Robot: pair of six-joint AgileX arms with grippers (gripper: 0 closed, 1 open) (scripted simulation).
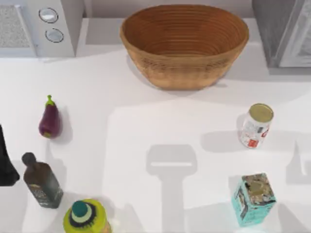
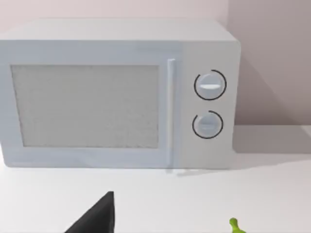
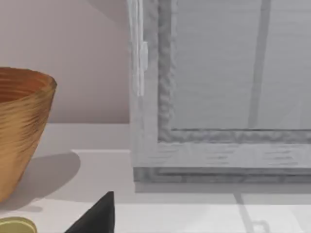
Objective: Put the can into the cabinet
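The can (image 1: pixel 256 126), a small tin with a gold lid and a white label with red marks, stands upright on the right half of the table; its lid edge (image 3: pixel 17 226) shows in the right wrist view. The grey speckled cabinet (image 1: pixel 284 31) with its white-framed panel stands at the back right corner, behind the can, and looms close in the right wrist view (image 3: pixel 218 97). My left gripper (image 1: pixel 6 162) is at the table's left edge, far from the can. A dark finger (image 3: pixel 97 216) of my right gripper shows in its wrist view, facing the cabinet.
A wicker basket (image 1: pixel 184 43) stands at the back middle and a white microwave (image 1: pixel 39 26) at the back left. An eggplant (image 1: pixel 49 121), a dark bottle (image 1: pixel 43 182) and a yellow-green bottle (image 1: pixel 85 216) stand front left. A teal carton (image 1: pixel 253 199) stands in front of the can.
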